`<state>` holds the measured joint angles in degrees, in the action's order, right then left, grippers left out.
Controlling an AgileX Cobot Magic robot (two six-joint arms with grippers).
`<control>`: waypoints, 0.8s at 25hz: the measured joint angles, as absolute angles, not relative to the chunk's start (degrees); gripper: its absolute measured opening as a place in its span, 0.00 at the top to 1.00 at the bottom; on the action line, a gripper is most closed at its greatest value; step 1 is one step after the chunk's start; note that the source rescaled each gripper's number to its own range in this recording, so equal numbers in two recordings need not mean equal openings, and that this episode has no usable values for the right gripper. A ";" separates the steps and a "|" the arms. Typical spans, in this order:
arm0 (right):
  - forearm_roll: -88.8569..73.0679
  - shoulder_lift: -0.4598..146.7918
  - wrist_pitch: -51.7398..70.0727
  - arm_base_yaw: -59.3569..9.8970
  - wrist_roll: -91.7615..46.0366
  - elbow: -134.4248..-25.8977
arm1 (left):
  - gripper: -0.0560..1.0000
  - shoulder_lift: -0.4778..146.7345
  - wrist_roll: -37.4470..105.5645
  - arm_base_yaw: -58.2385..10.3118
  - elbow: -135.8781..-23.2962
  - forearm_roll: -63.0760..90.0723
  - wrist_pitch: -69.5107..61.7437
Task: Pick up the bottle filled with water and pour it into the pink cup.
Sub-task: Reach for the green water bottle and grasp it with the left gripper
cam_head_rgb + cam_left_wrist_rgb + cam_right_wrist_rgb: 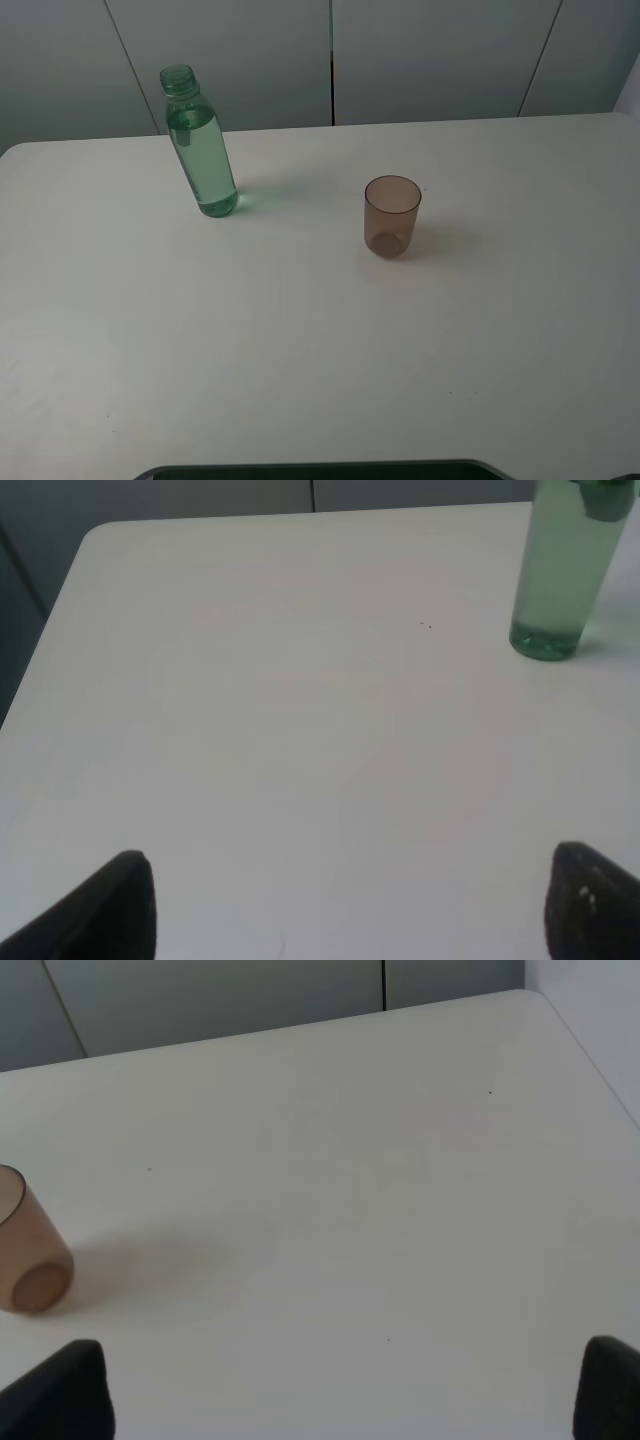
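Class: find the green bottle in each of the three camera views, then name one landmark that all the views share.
Exterior high: the bottle stands upright on the far left of the table, left of the pink cup.
Left wrist: the bottle is in view, its top cut off by the frame.
Right wrist: not in it; the pink cup shows instead.
Shared landmark: the table's far edge.

Left gripper [350, 910] and right gripper [335, 1395] — both spread wide.

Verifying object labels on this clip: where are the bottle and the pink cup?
bottle [203, 160], exterior high view, middle of its water-filled body.
pink cup [391, 225], exterior high view, front of its side wall.
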<state>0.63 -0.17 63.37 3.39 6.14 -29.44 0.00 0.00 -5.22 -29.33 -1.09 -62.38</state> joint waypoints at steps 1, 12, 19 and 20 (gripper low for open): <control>0.63 -0.17 63.37 3.39 6.14 -29.44 | 0.00 0.00 0.00 -5.22 -29.33 -1.09 -62.38; 0.63 -0.17 63.37 3.39 6.14 -29.44 | 0.00 0.00 1.16 -5.22 -29.33 -1.20 -62.38; 0.63 -0.17 63.37 3.39 6.14 -29.44 | 0.00 0.00 3.35 -5.22 -31.82 1.12 -57.33; 0.63 -0.17 63.37 3.39 6.14 -29.44 | 0.00 0.00 4.40 -5.22 -32.27 1.51 -55.37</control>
<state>0.63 -0.17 63.37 3.39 6.14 -29.44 0.00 4.40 -5.22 -32.27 1.51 -55.37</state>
